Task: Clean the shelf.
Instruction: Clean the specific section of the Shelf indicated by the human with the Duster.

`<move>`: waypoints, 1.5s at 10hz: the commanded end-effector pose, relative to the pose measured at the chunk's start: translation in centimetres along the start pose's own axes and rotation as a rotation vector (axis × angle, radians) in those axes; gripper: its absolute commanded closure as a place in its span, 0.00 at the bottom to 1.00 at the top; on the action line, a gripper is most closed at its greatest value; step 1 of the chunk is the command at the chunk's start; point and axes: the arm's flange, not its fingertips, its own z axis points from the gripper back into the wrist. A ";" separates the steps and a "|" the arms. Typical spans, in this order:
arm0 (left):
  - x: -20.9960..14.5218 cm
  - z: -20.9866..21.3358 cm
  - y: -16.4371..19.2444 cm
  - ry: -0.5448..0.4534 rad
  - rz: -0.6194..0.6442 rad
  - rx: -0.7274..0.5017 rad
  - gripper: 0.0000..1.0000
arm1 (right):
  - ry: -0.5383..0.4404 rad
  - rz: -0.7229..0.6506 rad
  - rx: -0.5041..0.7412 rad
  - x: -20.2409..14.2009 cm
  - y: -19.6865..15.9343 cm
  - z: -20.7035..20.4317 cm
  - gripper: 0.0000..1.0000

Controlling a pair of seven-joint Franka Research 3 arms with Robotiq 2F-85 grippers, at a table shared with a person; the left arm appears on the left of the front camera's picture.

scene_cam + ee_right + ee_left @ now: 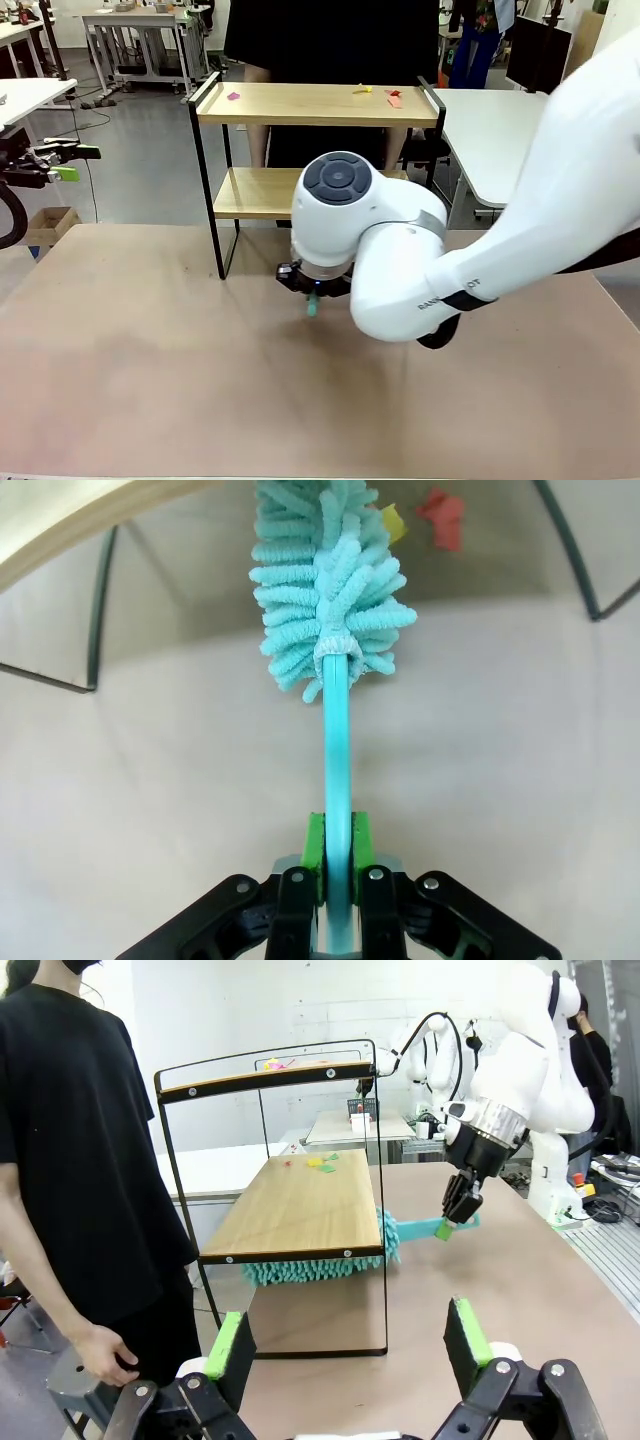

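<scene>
Front view: the shelf [318,105] stands upper centre at the far edge of the surface [150,380]. The right gripper [311,300] is mid-frame in front of it.

Left wrist view: the left gripper [350,1345] is at the bottom, spread and empty. A teal duster [320,1265] reaches under the shelf's lower board.

Right wrist view: the right gripper, bottom centre, is pinching the duster's handle.

The right arm [420,275] hides most of the duster [311,307] and part of the shelf [310,103].
</scene>
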 end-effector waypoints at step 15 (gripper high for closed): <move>0.2 0.0 -0.1 0.003 -0.010 -0.003 0.00 | -0.054 0.065 -0.239 1.6 -10.1 4.5 0.87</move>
